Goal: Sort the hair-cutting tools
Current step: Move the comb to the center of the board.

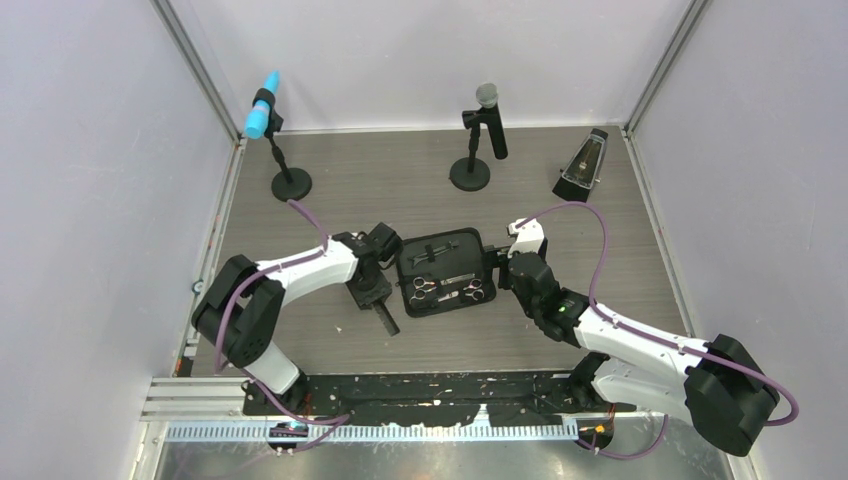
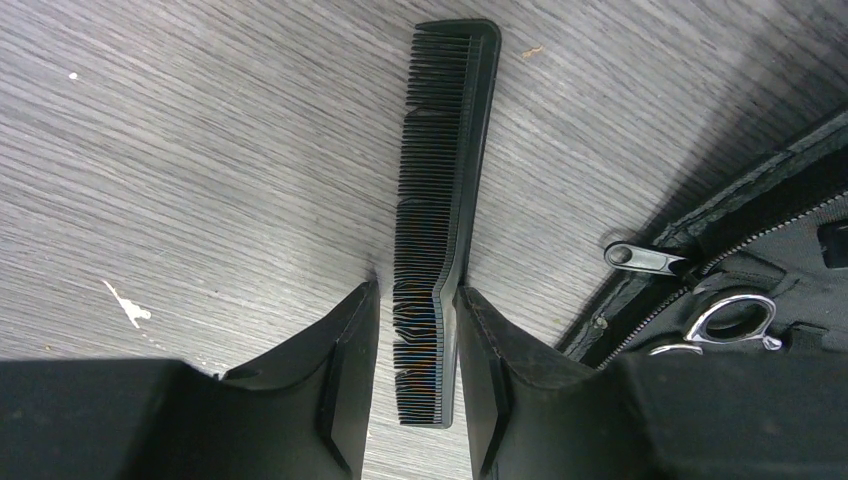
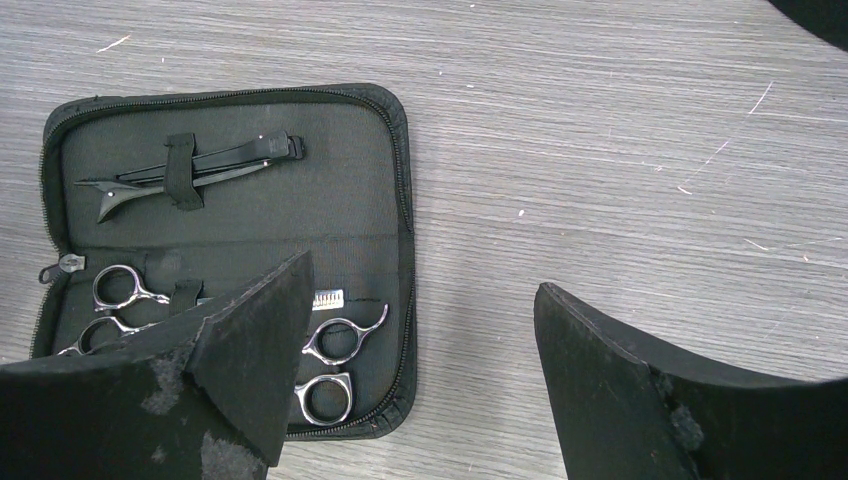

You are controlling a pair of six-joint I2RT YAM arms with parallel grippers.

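Four tools in case (image 3: 385, 150): scissors (image 3: 335, 365), clips (image 3: 190, 170) | comb (image 2: 440, 210) left on table | left gripper (image 2: 418, 375) straddles comb | right gripper (image 3: 420, 370) wide open, empty

Left arm (image 1: 300, 270): white shell links, black joints, black base block at 8 o'clock.
Right arm (image 1: 640, 345): same white and black, small green light.
Cables (image 1: 590, 235): purple, looping along both arms.
Fingers (image 3: 250, 350): matte black wedges, scuffed grey.
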